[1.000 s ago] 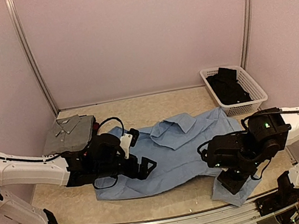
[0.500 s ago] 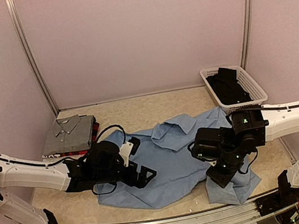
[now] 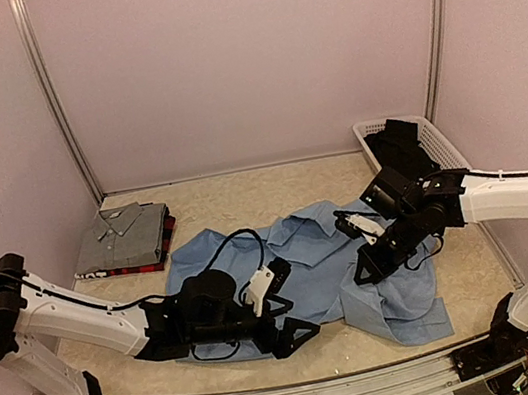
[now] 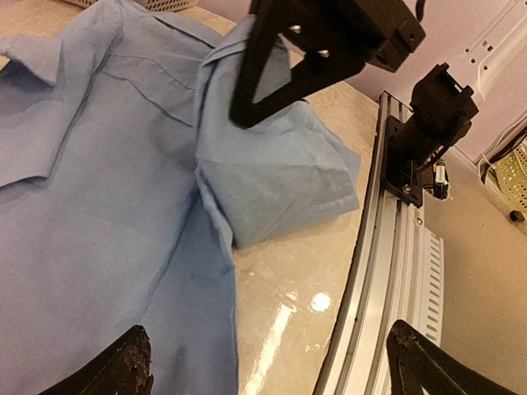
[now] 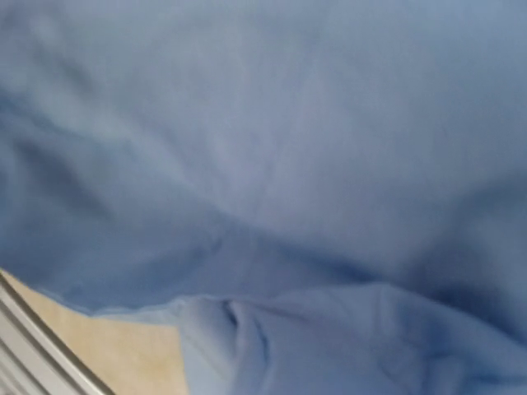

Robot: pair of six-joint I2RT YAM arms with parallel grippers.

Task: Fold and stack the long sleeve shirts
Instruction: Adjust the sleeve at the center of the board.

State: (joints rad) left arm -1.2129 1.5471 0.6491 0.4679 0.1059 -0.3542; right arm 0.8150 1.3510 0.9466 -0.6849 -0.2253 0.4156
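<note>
The light blue long sleeve shirt (image 3: 306, 266) lies rumpled across the middle of the table, collar toward the back. My right gripper (image 3: 365, 270) is shut on a fold of its right side and holds that cloth up off the table; the left wrist view shows the pinch on the raised fold (image 4: 272, 164). The right wrist view is filled with blue cloth (image 5: 272, 164), and its own fingers are hidden. My left gripper (image 3: 292, 301) (image 4: 272, 362) hovers open over the shirt's near hem with nothing between its fingers. A folded grey shirt (image 3: 124, 236) rests on a red-and-black plaid one (image 3: 168, 242) at the back left.
A white mesh basket (image 3: 453, 164) with dark clothing (image 3: 403, 149) stands at the back right. The metal rail (image 4: 387, 239) runs along the table's near edge, close to my left gripper. The right arm's base post (image 4: 428, 123) stands on that rail.
My right gripper has moved back and left, lifting the shirt's right side with it. My left gripper has moved right and toward the front, to the near hem. The shirt has bunched toward the centre.
</note>
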